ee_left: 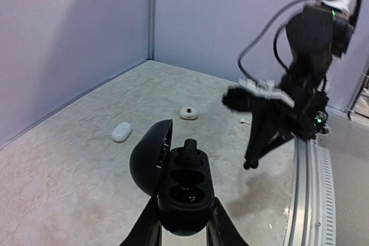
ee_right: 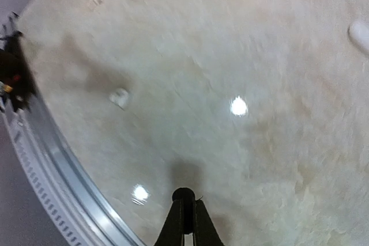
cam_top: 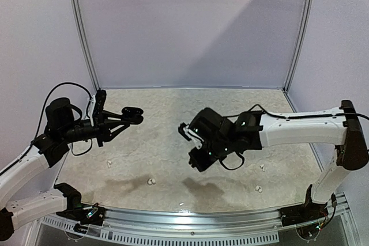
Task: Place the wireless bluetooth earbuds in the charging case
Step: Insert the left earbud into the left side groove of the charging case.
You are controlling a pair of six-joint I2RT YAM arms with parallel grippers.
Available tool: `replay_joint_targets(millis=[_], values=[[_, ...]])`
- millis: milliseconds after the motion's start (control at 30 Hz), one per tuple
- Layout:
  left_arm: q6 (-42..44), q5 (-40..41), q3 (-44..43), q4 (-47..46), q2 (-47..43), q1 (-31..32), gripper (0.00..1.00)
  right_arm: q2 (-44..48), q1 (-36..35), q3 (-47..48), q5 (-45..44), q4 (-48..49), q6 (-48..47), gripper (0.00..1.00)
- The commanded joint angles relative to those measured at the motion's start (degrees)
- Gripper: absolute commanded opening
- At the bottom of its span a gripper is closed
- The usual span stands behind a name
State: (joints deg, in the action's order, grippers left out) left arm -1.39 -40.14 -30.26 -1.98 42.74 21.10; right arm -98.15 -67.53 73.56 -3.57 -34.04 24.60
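Observation:
My left gripper (ee_left: 184,208) is shut on the base of a black charging case (ee_left: 183,191), held above the table with its lid (ee_left: 149,156) swung open to the left. One black earbud (ee_left: 190,151) sits in the far socket; the two nearer sockets are hollow. In the top view the case (cam_top: 134,113) hangs at the left gripper (cam_top: 123,119). My right gripper (ee_right: 184,203) is shut on a small round black earbud (ee_right: 184,195) and hovers mid-table (cam_top: 198,162), to the right of the case. White earbuds (cam_top: 151,181) (cam_top: 109,164) (cam_top: 258,188) lie on the table.
Two larger white pebble-like items (ee_left: 121,132) (ee_left: 188,113) lie on the table beyond the case. A metal rail (cam_top: 190,216) runs along the near edge. Purple walls (cam_top: 184,27) close the back and sides. A small glint of light shows near the rail below the right gripper.

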Motion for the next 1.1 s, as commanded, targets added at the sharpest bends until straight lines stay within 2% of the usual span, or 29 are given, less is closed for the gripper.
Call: replay_joint_targets(millis=[0, 200, 400, 733, 1067], values=[[6.50, -12.65, 0.07, -0.92, -0.63, 2.81, 0.00, 5.97, -4.24, 12.55, -5.63, -2.96, -10.18, 0.00], [9.09, -17.03, -0.56, -1.56, -0.57, 7.13, 0.00, 3.69, -10.50, 27.05, -9.39, -2.20, -21.74, 0.00], [10.03, -18.73, -1.59, -1.71, -0.54, 9.56, 0.00, -1.23, -15.33, 35.43, -9.86, 0.14, -30.85, 0.00], [9.69, -19.45, -2.30, -1.07, -1.33, 12.44, 0.00, -8.59, -16.96, 42.29, -12.92, -2.27, -36.68, 0.00], [11.27, -20.31, -2.76, 0.99, -1.37, 13.30, 0.00, -9.72, -16.94, 42.29, -15.17, -5.60, -38.17, 0.00]])
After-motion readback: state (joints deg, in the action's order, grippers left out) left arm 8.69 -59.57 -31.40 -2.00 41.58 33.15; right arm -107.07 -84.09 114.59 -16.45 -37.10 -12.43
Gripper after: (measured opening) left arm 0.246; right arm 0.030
